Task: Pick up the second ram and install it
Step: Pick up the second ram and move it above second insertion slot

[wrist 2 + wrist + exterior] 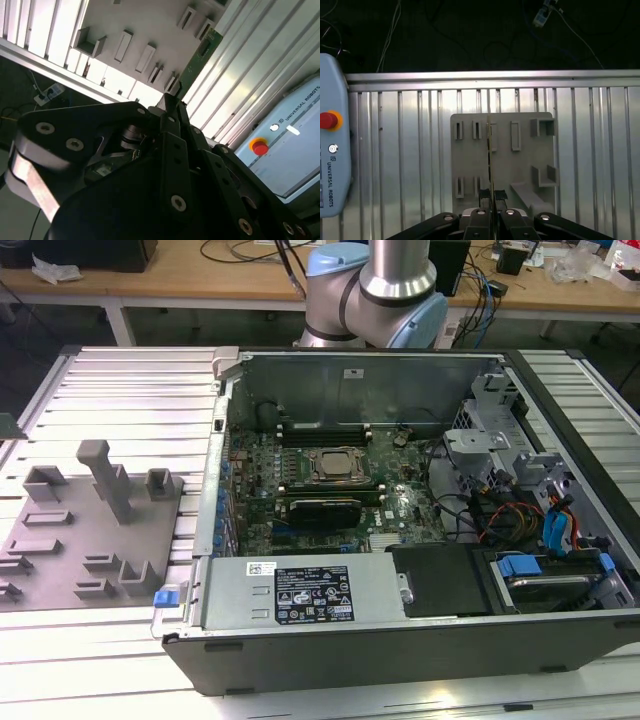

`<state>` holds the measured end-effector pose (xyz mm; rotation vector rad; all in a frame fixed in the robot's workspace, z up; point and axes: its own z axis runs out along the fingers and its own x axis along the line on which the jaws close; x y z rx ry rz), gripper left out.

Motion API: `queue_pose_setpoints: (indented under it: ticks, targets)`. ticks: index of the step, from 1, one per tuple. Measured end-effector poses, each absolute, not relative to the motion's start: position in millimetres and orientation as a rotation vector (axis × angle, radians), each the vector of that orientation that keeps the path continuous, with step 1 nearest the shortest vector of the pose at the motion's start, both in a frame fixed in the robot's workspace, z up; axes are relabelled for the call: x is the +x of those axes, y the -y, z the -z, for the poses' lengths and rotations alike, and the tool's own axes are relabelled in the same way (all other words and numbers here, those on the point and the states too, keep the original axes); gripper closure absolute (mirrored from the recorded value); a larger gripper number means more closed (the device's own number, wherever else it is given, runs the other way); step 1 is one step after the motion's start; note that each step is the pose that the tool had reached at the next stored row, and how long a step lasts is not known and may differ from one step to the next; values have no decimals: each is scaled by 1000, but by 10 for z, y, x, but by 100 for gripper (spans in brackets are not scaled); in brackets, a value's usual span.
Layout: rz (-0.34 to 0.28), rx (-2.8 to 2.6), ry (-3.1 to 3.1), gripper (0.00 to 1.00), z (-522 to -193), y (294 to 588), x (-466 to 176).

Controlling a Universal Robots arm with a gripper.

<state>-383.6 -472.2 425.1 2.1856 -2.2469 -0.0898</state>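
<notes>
The second ram (201, 54) is a thin green board, and my gripper (173, 100) is shut on its near end. In the first wrist view the second ram (490, 145) shows edge-on as a thin line running out from between the black fingertips (484, 194). It hangs in the air above the grey slotted holder (530, 160), over the slots near the holder's middle. The open computer case (400, 650) with its motherboard, square CPU socket (335, 465) and long black memory slots (325, 430) lies in the exterior view.
The grey holder (90, 530) sits on the ribbed metal table at the exterior view's left, beside the case. A grey pendant with a red button (327, 120) lies on the table. A power supply (300, 595) and cables (520, 520) fill the case's near and right parts.
</notes>
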Motion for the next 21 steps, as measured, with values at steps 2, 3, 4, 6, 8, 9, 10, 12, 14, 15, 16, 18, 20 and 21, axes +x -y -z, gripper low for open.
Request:
queue_pose_setpoints:
  ticks: [2, 3, 4, 6, 8, 9, 10, 12, 14, 15, 16, 18, 20, 21]
  targets:
    - [90, 2186, 2247, 86, -4298, 4721, -3836]
    - [90, 2186, 2247, 86, -4322, 4721, -3836]
    - [90, 2186, 2247, 86, -4332, 4721, -3836]
    - [90, 2186, 2247, 86, -4365, 4720, -3836]
    - [90, 2186, 2247, 86, -4387, 4718, -3836]
    - [92, 2186, 2248, 86, -4391, 4709, -3837]
    - [92, 2186, 2248, 86, -4391, 4694, -3836]
    - [93, 2186, 2247, 86, -4391, 4575, -3832]
    - [93, 2186, 2247, 86, -4391, 4444, -3830]
    - [93, 2186, 2247, 86, -4391, 4400, -3829]
    - [93, 2186, 2247, 86, -4390, 4336, -3829]
    - [94, 2186, 2247, 86, -4390, 4184, -3825]
    - [95, 2185, 2246, 86, -4390, 3966, -3817]
    - [95, 2185, 2246, 86, -4390, 3878, -3816]
